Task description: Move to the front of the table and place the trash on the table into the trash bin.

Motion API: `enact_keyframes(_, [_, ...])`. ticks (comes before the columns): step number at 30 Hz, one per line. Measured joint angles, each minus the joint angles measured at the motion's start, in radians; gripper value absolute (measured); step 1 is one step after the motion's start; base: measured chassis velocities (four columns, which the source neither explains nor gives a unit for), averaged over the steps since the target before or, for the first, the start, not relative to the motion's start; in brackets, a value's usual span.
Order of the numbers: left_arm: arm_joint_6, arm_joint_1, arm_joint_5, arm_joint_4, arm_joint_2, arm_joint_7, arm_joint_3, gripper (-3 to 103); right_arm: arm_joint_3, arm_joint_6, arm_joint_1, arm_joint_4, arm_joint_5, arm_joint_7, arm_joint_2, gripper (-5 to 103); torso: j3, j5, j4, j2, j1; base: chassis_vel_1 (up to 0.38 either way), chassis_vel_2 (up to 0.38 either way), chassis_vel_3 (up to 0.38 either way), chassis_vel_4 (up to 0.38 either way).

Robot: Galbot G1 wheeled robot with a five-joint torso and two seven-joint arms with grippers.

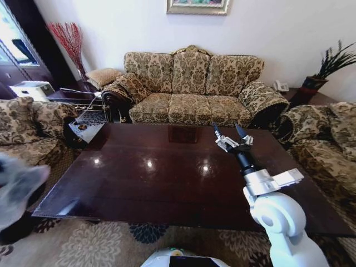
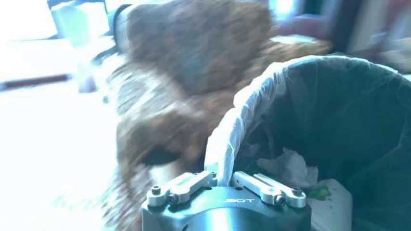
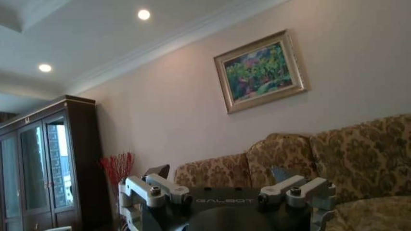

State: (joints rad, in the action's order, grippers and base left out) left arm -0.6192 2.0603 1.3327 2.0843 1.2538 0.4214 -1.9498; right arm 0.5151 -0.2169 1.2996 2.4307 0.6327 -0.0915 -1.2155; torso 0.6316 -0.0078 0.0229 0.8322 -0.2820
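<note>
The table [image 1: 167,183] is a glossy dark reddish-brown coffee table stretching across the head view. My right gripper [image 1: 231,135] hangs open above its far right part, nothing between its fingers [image 3: 282,173]. The trash bin [image 2: 334,125], black with a white bag liner over its rim, is held by its rim in my left gripper [image 2: 224,185]. Crumpled white trash [image 2: 289,166] lies inside it. In the head view my left arm [image 1: 16,189] is a blur at the left edge.
A patterned sofa [image 1: 192,92] stands behind the table, with matching armchairs on the left [image 1: 33,128] and right [image 1: 328,139]. A dark side table [image 1: 72,95] sits at the back left. Patterned carpet [image 1: 94,245] lies along the table's near edge.
</note>
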Motion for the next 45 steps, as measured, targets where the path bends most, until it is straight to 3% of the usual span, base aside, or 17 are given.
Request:
enact_keyframes(7, [0.058, -0.061, -0.066, -0.15, 0.087, 0.019, 0.106, 0, 0.03, 0.019, 0.037, -0.002, -0.002, 0.002, -0.002, 100, 0.0, 0.0006, -0.0005, 0.0, 0.0, 0.0, 0.0, 0.0, 0.0])
enact_keyframes(10, [0.124, -0.116, -0.147, -0.331, 0.135, 0.026, 0.253, 0, 0.043, 0.028, 0.046, -0.002, -0.007, -0.003, -0.008, 100, 0.0, 0.0, -0.0003, 0.0, 0.0, 0.0, 0.0, 0.0, 0.0])
enact_keyframes(13, [0.144, -0.15, -0.181, -0.419, 0.146, 0.025, 0.321, 0, 0.044, 0.03, 0.049, -0.001, -0.014, -0.005, -0.012, 100, 0.0, -0.001, 0.0008, 0.0, 0.0, 0.0, 0.0, 0.0, 0.0])
enact_keyframes(14, [0.153, -0.194, -0.204, -0.511, 0.149, 0.023, 0.392, 0, 0.05, 0.03, 0.057, 0.001, -0.02, -0.009, -0.013, 100, 0.0, -0.0011, 0.0005, 0.0, 0.0, 0.0, 0.0, 0.0, 0.0])
enact_keyframes(15, [0.153, -0.194, -0.204, -0.511, 0.149, 0.023, 0.392, 0, 0.05, 0.03, 0.057, 0.001, -0.02, -0.009, -0.013, 100, 0.0, -0.0011, 0.0005, 0.0, 0.0, 0.0, 0.0, 0.0, 0.0])
enact_keyframes(18, [0.17, -0.276, -0.252, -0.665, 0.14, 0.01, 0.507, 0, 0.076, 0.027, 0.084, 0.013, -0.024, -0.014, -0.003, 100, 0.0, 0.0, -0.0008, 0.0, 0.0, 0.0, 0.0, 0.0, 0.0])
enact_keyframes(24, [0.19, -0.359, -0.291, -0.804, 0.116, -0.012, 0.598, 0, 0.115, 0.015, 0.115, 0.031, -0.023, -0.026, 0.026, 100, 0.0, 0.0, -0.0003, 0.0, 0.0, 0.0, 0.0, 0.0, 0.0])
enact_keyframes(28, [0.249, -0.447, -0.318, -0.96, 0.077, -0.033, 0.667, 0, 0.144, 0.009, 0.151, 0.046, -0.024, -0.037, 0.035, 100, 0.0, 0.0005, -0.0008, 0.0, 0.0, 0.0, 0.0, 0.0, 0.0])
enact_keyframes(36, [0.27, -0.504, -0.346, -1.073, 0.073, -0.096, 0.704, 0, 0.139, 0.011, 0.188, 0.054, -0.049, -0.04, 0.022, 100, 0.0, 0.0002, 0.0, 0.0, 0.0, 0.0, 0.0, 0.0, 0.0])
enact_keyframes(43, [0.249, -0.496, -0.36, -1.051, 0.086, -0.119, 0.706, -3, 0.132, 0.015, 0.194, 0.055, -0.056, -0.039, 0.014, 100, 0.0, 0.0002, -0.0002, 0.0, 0.0, 0.0, 0.0, 0.0, 0.0])
enact_keyframes(45, [0.227, -0.478, -0.362, -1.022, 0.092, -0.122, 0.7, 7, 0.131, 0.015, 0.188, 0.051, -0.055, -0.038, 0.012, 100, 0.0, 0.0006, -0.0005, 0.0, 0.0, 0.0, 0.0, 0.0, 0.0])
